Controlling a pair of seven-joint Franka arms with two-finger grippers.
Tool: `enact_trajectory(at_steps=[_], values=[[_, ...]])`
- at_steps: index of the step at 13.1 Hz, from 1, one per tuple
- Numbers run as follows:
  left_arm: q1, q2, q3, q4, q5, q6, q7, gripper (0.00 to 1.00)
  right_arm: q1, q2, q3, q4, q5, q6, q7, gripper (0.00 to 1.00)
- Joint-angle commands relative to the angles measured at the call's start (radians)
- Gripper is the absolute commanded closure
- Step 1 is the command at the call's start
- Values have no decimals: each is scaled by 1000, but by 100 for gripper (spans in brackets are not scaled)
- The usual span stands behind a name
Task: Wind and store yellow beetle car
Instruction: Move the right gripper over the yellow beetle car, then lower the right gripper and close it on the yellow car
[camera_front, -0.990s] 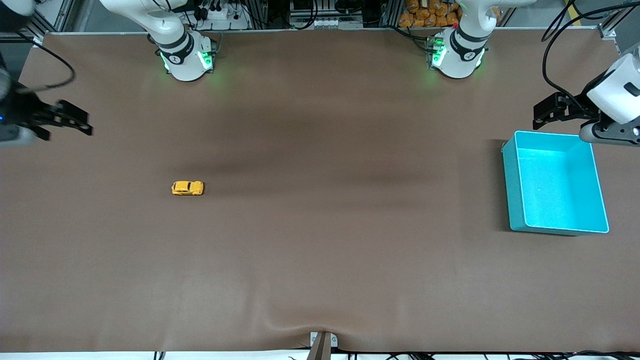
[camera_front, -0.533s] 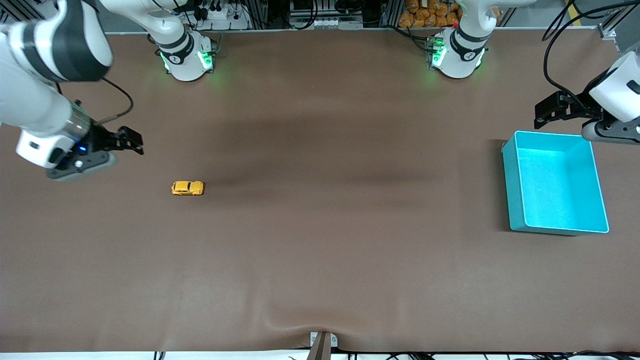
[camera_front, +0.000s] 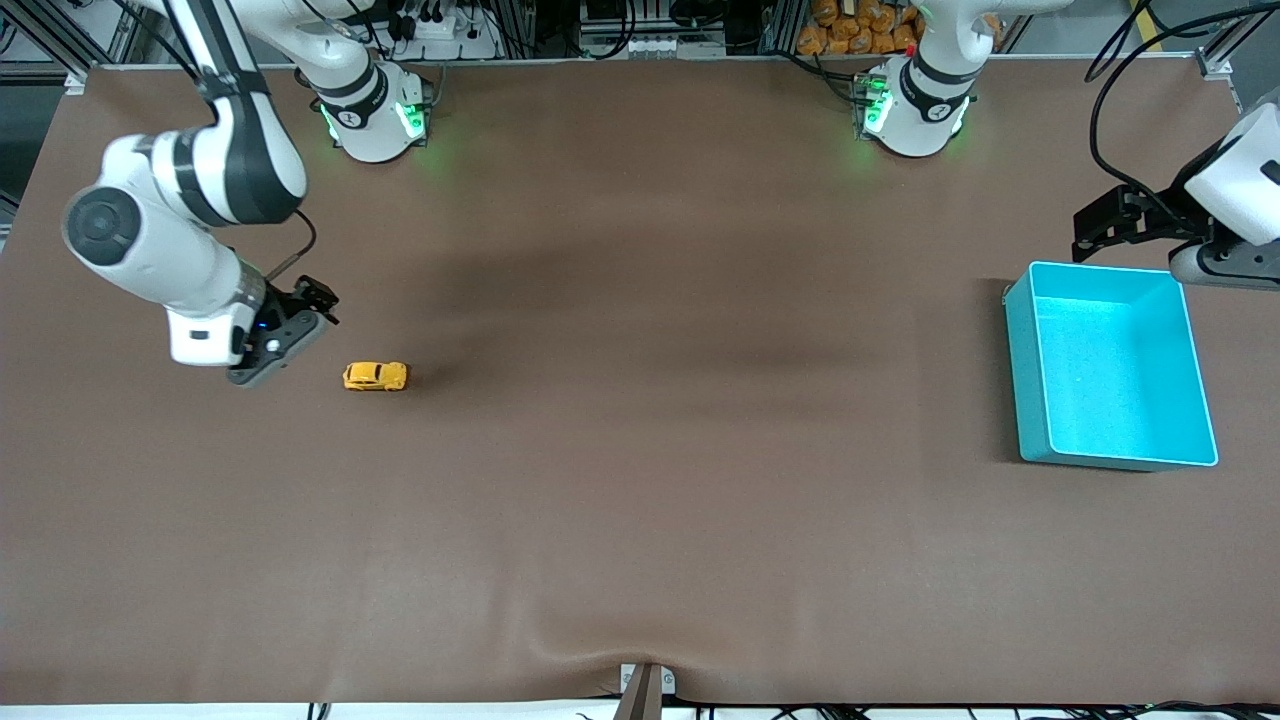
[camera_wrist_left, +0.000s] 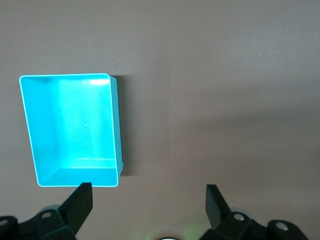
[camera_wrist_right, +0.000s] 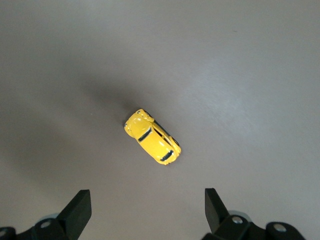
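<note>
Yellow beetle car (camera_front: 375, 376) sits on its wheels on the brown table (camera_front: 640, 500), toward the right arm's end. At about ten o'clock from the car, the right gripper (camera_front: 310, 305) hangs over the table with its fingers (camera_wrist_right: 80, 207) spread apart, empty. At three o'clock, well apart, stands a teal bin (camera_front: 1025, 380). The left gripper (camera_front: 1105, 215) hovers beside its rim, fingers (camera_wrist_left: 82, 200) apart, waiting.

arms (camera_front: 190, 200): white, grey joints | bases: green lights | cables: black
</note>
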Motion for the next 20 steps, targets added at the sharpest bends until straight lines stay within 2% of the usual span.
enact_trajectory(at_steps=[1,3,6,9,11,13,20], values=[[6,-7,0,-8,3,15,-8,0,11,38,-3,-45,-12,103,-206,0],[6,-7,0,-8,3,14,-8,0,11,79,-4,-65,-12,187,-387,0],[6,-7,2,-6,3,14,-10,0,11,136,-3,-67,-12,226,-544,5],[6,-6,2,-6,3,14,-8,0,11,186,-3,-65,-12,264,-649,18],[6,2,2,-5,1,14,-8,0,11,209,-3,-65,-12,274,-659,25],[9,2,2,-2,0,15,-8,0,12,225,-3,-65,-10,280,-659,27],[23,9,2,-3,0,44,-8,0,30,272,-3,-67,-10,350,-659,25]])
